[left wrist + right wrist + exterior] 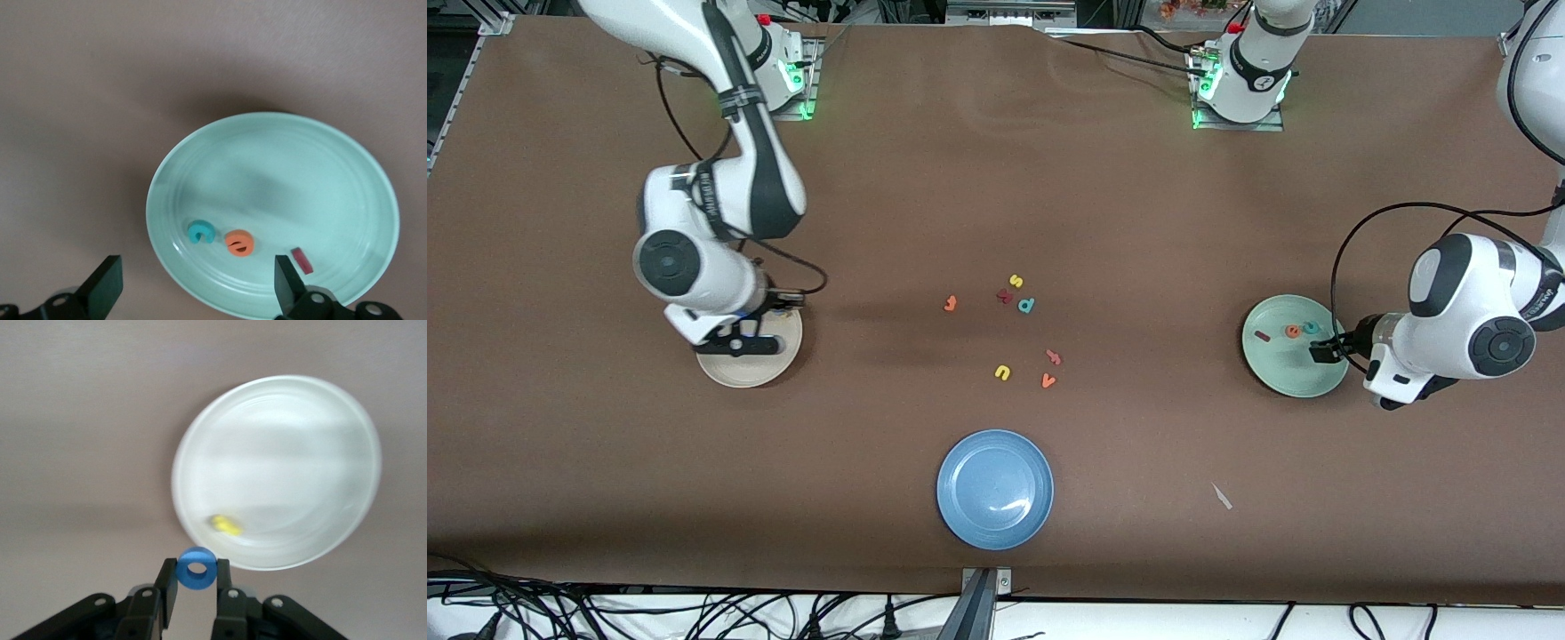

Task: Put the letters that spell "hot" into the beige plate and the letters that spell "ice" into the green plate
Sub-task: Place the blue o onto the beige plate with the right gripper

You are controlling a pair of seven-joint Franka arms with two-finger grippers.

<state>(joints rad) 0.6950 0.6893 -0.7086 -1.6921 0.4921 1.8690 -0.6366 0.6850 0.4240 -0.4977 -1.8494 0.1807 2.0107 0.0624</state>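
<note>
blue "o" [196,569] pinched in right end effector [196,577], seemingly over beige plate [287,440]

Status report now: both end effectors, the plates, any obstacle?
Right end effector shut on blue "o", over beige plate; yellow "h" inside. Left end effector open over green plate; "c", "e", "i" inside. No obstacle seen.

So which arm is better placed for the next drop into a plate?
Right: its tool is shut on the blue "o" over the beige plate. The left tool is open and empty over the green plate.
</note>
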